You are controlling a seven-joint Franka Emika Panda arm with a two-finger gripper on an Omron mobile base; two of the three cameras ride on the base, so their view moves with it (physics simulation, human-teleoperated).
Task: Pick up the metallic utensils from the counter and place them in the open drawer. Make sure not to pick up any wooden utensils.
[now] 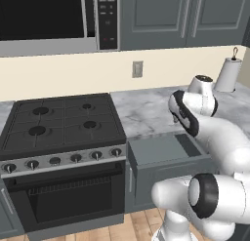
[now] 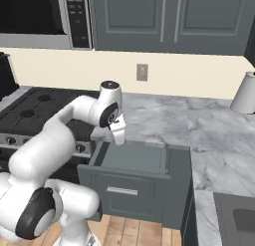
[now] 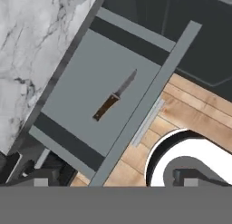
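Marble counter (image 3: 31, 41) runs along my left as I look down past my hand, and beside it the open drawer (image 3: 86, 73) lies pulled out beneath me. On its grey floor rests the knife (image 3: 114, 100), flat and loose, where I judge it belongs. My gripper (image 2: 118, 135) hangs over the drawer with fingers spread wide and nothing between them. Further right are floorboards (image 3: 190, 109); the second metal utensil I cannot find.

Matt slate-grey open drawer (image 3: 86, 78), steel-bladed wood-handled knife (image 3: 114, 102), veined marble counter (image 3: 31, 41), wood floor (image 3: 190, 109)
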